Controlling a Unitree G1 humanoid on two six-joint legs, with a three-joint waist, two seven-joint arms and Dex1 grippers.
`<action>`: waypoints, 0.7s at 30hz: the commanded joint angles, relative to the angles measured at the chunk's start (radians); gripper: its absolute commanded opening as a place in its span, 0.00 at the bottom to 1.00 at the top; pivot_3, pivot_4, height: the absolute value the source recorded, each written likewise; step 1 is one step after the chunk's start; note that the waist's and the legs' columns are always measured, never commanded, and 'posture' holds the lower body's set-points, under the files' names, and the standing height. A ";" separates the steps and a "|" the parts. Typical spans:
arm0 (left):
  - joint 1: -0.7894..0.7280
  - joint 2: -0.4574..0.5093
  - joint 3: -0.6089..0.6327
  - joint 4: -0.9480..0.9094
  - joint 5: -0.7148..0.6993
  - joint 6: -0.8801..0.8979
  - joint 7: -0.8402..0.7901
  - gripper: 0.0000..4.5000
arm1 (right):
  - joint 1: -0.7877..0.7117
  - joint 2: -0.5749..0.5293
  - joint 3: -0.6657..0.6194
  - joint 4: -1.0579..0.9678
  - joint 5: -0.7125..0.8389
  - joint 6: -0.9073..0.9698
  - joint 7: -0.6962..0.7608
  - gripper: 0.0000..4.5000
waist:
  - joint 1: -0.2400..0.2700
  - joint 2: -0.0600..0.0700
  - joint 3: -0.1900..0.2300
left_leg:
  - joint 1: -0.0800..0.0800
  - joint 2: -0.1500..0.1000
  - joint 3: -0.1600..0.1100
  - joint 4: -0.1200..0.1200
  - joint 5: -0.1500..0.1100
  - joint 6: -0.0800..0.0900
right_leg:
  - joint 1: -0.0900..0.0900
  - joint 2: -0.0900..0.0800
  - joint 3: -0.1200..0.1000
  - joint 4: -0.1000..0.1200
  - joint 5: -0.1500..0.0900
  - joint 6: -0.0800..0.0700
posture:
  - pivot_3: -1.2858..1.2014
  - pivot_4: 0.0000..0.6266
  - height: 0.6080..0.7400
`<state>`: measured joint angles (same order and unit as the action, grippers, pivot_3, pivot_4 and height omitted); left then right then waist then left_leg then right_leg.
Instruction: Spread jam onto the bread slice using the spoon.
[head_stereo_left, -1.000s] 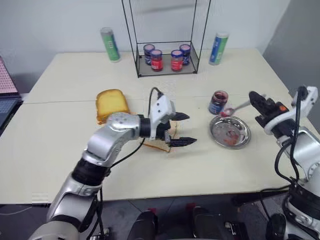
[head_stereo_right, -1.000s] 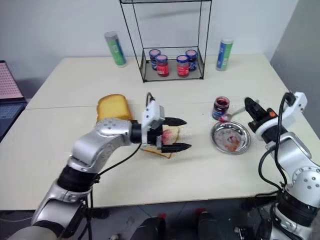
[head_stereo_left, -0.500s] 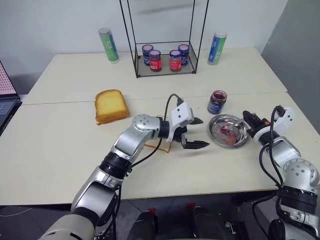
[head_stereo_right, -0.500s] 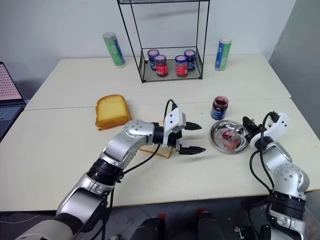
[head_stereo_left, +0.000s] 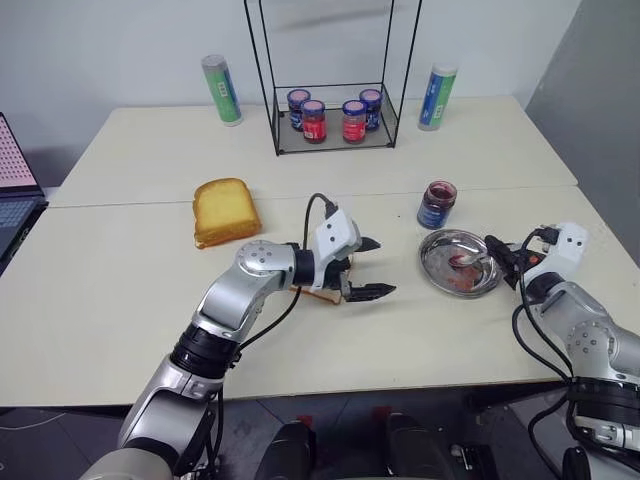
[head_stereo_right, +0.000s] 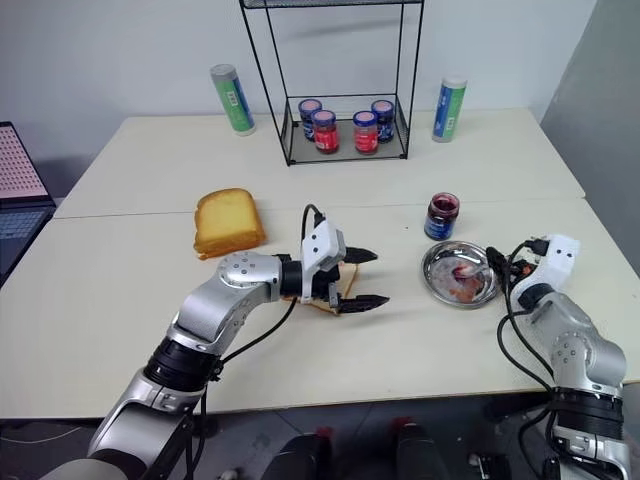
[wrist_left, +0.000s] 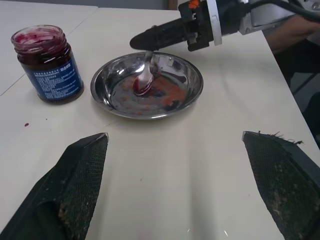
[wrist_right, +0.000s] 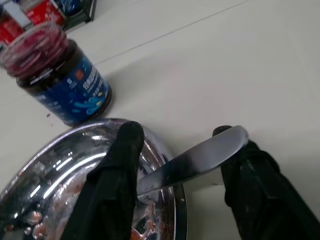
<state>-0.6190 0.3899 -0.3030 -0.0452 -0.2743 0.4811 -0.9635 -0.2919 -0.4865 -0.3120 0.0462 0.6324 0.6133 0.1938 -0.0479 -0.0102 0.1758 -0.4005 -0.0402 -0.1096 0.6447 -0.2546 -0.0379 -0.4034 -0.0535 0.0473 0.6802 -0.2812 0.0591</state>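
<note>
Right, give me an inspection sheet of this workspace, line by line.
Surface: pale table, seam across the middle.
Job's things: spoon lying in the steel plate, bowl end red; bread slice under the left arm; open jam jar behind the plate.
Clutter: toasted slice; wire rack with four small jars; two tubes at the back.
Grippers: left gripper open above the bread; right gripper open astride the spoon handle at the plate's rim.
Cables: black leads on both wrists.
Surroundings: laptop at the left edge.
</note>
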 joint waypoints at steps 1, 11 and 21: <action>0.001 0.002 0.039 -0.036 -0.018 0.000 0.009 1.00 | 0.007 -0.031 0.033 -0.041 -0.070 -0.044 0.059 0.77 | 0.000 0.000 0.000 | 0.000 0.000 0.000 0.000 0.000 0.000 | 0.000 0.000 0.000 0.000 0.000 0.000 | 0.52 0.24 1.00; 0.051 0.046 0.070 -0.074 -0.025 0.011 0.007 1.00 | 0.002 -0.072 0.069 -0.021 -0.169 -0.057 0.155 0.99 | 0.001 0.000 0.000 | 0.000 0.000 0.000 0.000 0.000 0.000 | 0.000 0.000 0.000 0.000 0.000 0.000 | 0.52 0.24 1.00; 0.119 0.086 0.146 -0.139 -0.053 0.062 0.053 1.00 | 0.020 -0.223 -0.042 -0.092 -0.034 0.174 0.310 0.99 | 0.003 0.000 0.000 | 0.000 0.001 0.000 0.000 0.000 0.000 | 0.000 -0.001 0.000 0.000 0.000 0.000 | 0.52 0.24 1.00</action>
<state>-0.5101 0.4601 -0.1936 -0.1364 -0.3123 0.5391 -0.9234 -0.2798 -0.6661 -0.3016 0.0224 0.5431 0.7330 0.4531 -0.0451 -0.0102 0.1758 -0.4004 -0.0393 -0.1099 0.6448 -0.2546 -0.0379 -0.4032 -0.0541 0.0474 0.6803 -0.2812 0.0591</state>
